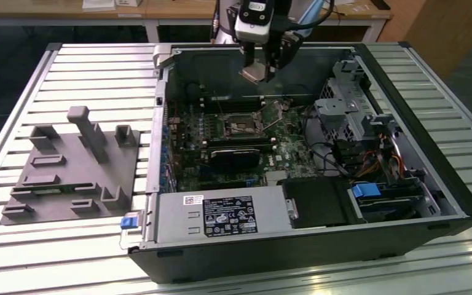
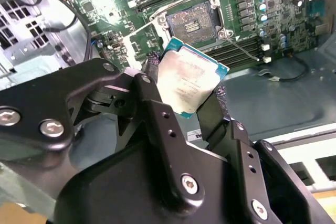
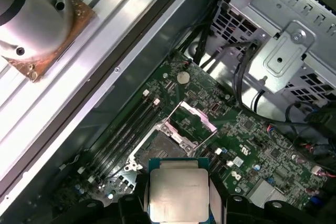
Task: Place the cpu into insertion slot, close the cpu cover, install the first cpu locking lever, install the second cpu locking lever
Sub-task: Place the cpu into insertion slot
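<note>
Upper centre of the exterior view, the black two-finger gripper hangs inside the open black computer case, clamped on the small square silvery-topped cpu. The square metal-rimmed insertion slot lies lower in the frame, well apart from the chip. I judge I'm on the first step: chip in the air, not seated. The case's rear wall stands close behind the gripper and a grey metal drive cage sits at frame right.

Through the second wrist view, the gripper pinches the cpu by opposite edges, skewed relative to the slot. Seating it calls for squaring the edges and a level descent.

From the first wrist view, the cpu hovers near the slot. The thin silvery cpu cover stands raised just beside the slot, so I must keep clear of it.
</note>
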`<state>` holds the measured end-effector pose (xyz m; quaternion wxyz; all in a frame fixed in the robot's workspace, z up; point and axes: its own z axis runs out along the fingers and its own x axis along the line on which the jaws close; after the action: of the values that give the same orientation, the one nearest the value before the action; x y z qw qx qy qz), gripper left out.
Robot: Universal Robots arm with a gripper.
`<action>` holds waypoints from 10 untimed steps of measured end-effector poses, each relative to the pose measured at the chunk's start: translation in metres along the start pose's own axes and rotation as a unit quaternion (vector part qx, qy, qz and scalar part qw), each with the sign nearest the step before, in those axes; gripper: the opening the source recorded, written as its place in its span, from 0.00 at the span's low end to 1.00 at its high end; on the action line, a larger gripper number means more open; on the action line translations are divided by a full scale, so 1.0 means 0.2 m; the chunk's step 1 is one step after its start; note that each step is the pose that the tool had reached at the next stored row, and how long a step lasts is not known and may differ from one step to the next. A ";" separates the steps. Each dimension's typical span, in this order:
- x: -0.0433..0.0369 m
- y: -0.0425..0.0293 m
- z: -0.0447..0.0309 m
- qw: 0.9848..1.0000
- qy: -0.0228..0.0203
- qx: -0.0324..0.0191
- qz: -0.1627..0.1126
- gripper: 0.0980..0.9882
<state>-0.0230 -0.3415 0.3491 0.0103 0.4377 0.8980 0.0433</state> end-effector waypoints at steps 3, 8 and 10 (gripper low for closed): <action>0.006 -0.002 0.007 1.000 -0.001 0.000 0.013 0.50; 0.020 -0.004 0.022 1.000 -0.001 0.002 0.026 0.50; 0.023 -0.003 0.029 0.999 -0.001 0.004 0.034 0.50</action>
<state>-0.0259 -0.3378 0.3434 0.0080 0.4684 0.8825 0.0401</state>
